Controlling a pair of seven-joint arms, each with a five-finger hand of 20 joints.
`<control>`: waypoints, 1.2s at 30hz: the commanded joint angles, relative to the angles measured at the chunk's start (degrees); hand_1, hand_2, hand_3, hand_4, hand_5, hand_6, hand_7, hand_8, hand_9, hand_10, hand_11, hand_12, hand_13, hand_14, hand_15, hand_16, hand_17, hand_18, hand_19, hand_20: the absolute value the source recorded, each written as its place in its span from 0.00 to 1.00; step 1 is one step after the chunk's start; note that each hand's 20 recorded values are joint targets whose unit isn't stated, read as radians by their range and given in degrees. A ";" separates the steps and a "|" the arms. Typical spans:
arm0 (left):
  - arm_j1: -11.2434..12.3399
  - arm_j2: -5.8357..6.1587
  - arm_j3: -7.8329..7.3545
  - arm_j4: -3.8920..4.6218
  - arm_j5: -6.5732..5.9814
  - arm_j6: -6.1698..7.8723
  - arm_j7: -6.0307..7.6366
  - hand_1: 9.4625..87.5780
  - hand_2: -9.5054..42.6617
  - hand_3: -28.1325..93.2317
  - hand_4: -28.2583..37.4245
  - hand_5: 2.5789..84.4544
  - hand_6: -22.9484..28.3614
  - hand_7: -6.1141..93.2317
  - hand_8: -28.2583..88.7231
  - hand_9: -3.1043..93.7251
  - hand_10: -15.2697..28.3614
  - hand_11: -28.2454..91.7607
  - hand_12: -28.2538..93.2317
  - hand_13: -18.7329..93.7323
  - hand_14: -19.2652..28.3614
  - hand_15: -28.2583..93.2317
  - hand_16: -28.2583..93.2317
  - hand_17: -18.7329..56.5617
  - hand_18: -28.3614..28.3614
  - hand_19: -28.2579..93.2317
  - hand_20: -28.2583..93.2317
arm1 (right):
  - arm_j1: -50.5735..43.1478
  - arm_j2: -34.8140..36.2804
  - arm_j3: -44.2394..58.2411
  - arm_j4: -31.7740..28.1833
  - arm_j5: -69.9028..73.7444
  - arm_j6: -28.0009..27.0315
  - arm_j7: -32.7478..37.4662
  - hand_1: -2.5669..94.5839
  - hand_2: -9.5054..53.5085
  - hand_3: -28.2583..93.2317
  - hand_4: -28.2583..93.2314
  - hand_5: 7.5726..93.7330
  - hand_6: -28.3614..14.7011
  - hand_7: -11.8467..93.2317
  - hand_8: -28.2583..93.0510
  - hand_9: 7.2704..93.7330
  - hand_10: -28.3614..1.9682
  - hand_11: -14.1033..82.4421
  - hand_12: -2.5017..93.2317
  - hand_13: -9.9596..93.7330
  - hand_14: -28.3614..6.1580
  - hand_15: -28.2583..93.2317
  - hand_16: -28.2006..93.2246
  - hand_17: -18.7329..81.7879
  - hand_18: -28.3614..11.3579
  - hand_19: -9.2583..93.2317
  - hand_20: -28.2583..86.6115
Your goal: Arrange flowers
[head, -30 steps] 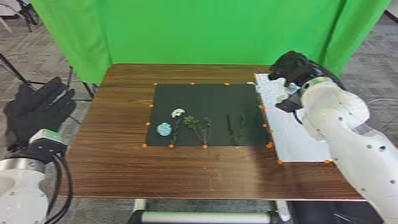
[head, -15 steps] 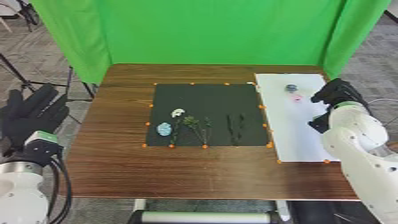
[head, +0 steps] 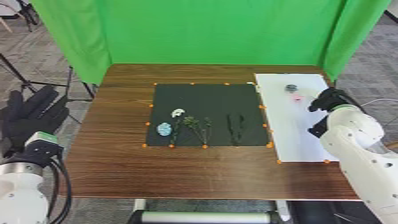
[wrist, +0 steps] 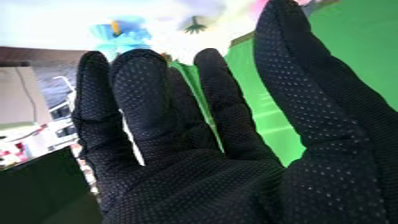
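Several stems (head: 241, 127) in head view; blue petals (wrist: 133, 38) in right wrist view.

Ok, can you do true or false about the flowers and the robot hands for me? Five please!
1. The pale blue flower lies on the black mat. True.
2. The pink flower is on the black mat too. False: it is on the white sheet.
3. The robot's right hand is at the white sheet's right edge. True.
4. The robot's left hand holds the white flower. False: that hand is empty, and the white flower lies on the mat.
5. The curtain behind the table is green. True.
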 commanded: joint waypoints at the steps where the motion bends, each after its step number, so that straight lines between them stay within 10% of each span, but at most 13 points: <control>1: 1.30 -0.32 -0.80 -0.45 -0.07 0.23 -0.35 0.20 0.44 0.81 0.00 0.48 0.59 0.24 0.14 0.37 0.66 0.42 0.29 0.36 0.71 0.54 0.14 0.16 0.72 0.48 0.30 | 3.77 0.76 1.34 2.12 2.88 0.41 5.12 0.45 0.00 0.89 0.00 0.41 0.49 0.27 0.12 0.33 0.45 0.30 0.09 0.68 0.39 0.87 0.44 0.42 0.11 0.79 0.54; 7: 1.28 -0.23 -0.67 -0.64 -0.21 0.78 -0.27 0.20 0.44 0.81 0.00 0.48 0.59 0.24 0.14 0.37 0.66 0.41 0.29 0.36 0.71 0.54 0.14 0.16 0.72 0.47 0.30 | 8.70 1.39 -0.53 7.66 6.47 -5.42 5.77 0.46 0.00 0.88 0.00 0.41 0.45 0.24 0.13 0.35 0.40 0.30 0.09 0.68 0.38 0.86 0.44 0.42 0.09 0.79 0.54; 10: 1.04 -0.02 -0.13 -1.24 -1.17 3.58 -0.08 0.21 0.46 0.81 0.00 0.48 0.60 0.24 0.14 0.37 0.66 0.42 0.29 0.36 0.71 0.55 0.14 0.16 0.72 0.48 0.30 | 9.24 1.38 -1.14 9.42 6.21 -6.00 6.15 0.51 0.00 0.88 0.00 0.47 0.50 0.26 0.12 0.40 0.45 0.30 0.09 0.68 0.40 0.84 0.43 0.42 0.09 0.79 0.54; 17: 1.04 -0.24 -0.27 -1.10 -1.37 2.97 -0.12 0.21 0.47 0.82 0.00 0.49 0.60 0.24 0.14 0.38 0.66 0.42 0.29 0.36 0.72 0.55 0.14 0.16 0.72 0.48 0.30 | 10.43 1.68 -2.76 12.44 7.41 -4.70 7.44 0.58 0.00 0.84 0.00 0.61 0.59 0.29 0.12 0.61 0.49 0.30 0.14 0.71 0.51 0.78 0.50 0.43 0.11 0.79 0.54; 21: 1.00 -0.37 -0.35 -1.08 -4.93 3.03 0.05 0.21 0.47 0.82 0.00 0.49 0.60 0.24 0.14 0.38 0.66 0.42 0.29 0.36 0.72 0.56 0.14 0.16 0.72 0.48 0.30 | 9.17 1.60 -1.79 13.35 8.95 -6.08 8.65 0.65 0.00 0.80 0.00 0.64 0.61 0.32 0.12 0.67 0.50 0.33 0.19 0.72 0.62 0.75 0.55 0.43 0.13 0.79 0.55; 23: 1.61 -0.59 -0.87 -1.20 -4.42 2.86 0.00 0.21 0.47 0.82 0.00 0.49 0.61 0.24 0.14 0.38 0.67 0.43 0.29 0.36 0.72 0.56 0.14 0.16 0.72 0.48 0.30 | 8.66 1.41 -1.58 13.81 9.24 -7.15 8.96 0.67 0.00 0.80 0.00 0.63 0.61 0.32 0.12 0.68 0.50 0.34 0.20 0.72 0.64 0.74 0.56 0.43 0.14 0.79 0.55; 36: 2.44 -0.90 -1.20 -1.25 -4.48 1.63 1.32 0.21 0.46 0.82 0.00 0.49 0.61 0.24 0.14 0.38 0.67 0.43 0.29 0.36 0.73 0.57 0.13 0.16 0.73 0.49 0.30 | 6.03 2.15 -4.66 10.37 1.27 8.22 4.33 0.71 0.00 0.81 0.00 0.70 0.68 0.57 0.29 0.85 0.67 0.35 0.54 0.78 0.70 0.69 0.61 0.46 0.19 0.77 0.55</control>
